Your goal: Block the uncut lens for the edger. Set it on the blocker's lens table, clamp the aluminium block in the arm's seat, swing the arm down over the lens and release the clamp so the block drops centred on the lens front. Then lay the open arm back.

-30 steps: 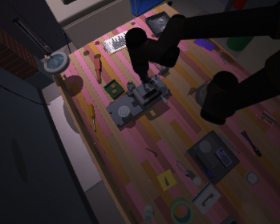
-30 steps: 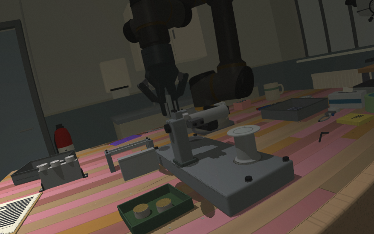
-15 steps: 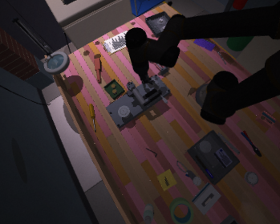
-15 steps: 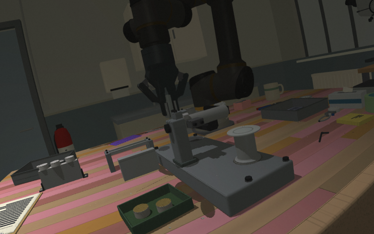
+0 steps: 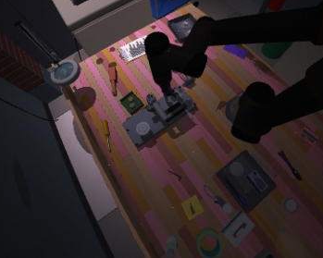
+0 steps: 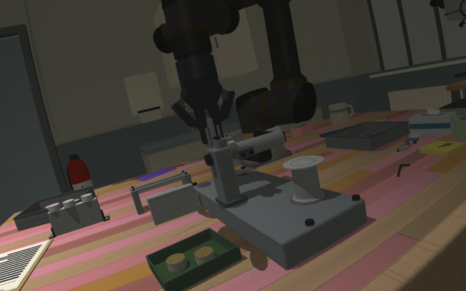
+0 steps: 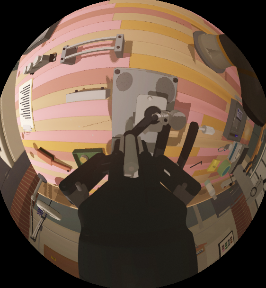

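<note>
The blocker's swing arm [image 6: 256, 144] lies laid back behind its grey post [image 6: 223, 173]. A thin upright lever [image 6: 211, 130] rises from the arm at the post top. The lens table [image 6: 305, 179] stands on the grey blocker base [image 6: 281, 213] to the right, with the pale round lens [image 6: 303, 162] lying on top of it. A green tray [image 6: 194, 260] with two round blocks sits in front of the base. My gripper [image 6: 211, 135] reaches straight down over the post and is closed on the lever.
A grey tray [image 6: 366, 134] sits far right on the striped bench. A rack of knobs [image 6: 71, 213], a handle bracket [image 6: 162, 184] and a grey plate [image 6: 171, 206] lie left of the blocker. A hex key [image 6: 403, 168] and yellow pad [image 6: 442, 147] lie right.
</note>
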Controlling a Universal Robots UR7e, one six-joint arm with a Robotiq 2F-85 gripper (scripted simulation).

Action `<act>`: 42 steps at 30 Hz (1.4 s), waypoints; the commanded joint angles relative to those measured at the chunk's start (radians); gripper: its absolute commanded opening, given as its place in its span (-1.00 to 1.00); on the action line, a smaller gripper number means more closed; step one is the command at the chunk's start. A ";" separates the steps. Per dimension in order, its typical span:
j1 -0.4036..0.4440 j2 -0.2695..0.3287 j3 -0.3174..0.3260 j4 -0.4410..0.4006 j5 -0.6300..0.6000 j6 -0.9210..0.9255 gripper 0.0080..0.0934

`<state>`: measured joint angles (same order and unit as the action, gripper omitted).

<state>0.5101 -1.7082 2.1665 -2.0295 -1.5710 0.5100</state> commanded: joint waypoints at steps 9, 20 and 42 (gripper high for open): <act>0.000 0.000 0.000 -0.001 0.000 0.000 -0.51; 0.000 -0.003 -0.004 0.005 0.000 0.000 -0.51; 0.000 -0.023 -0.037 0.060 0.000 0.000 -0.49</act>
<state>0.5099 -1.7312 2.1295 -1.9691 -1.5708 0.5099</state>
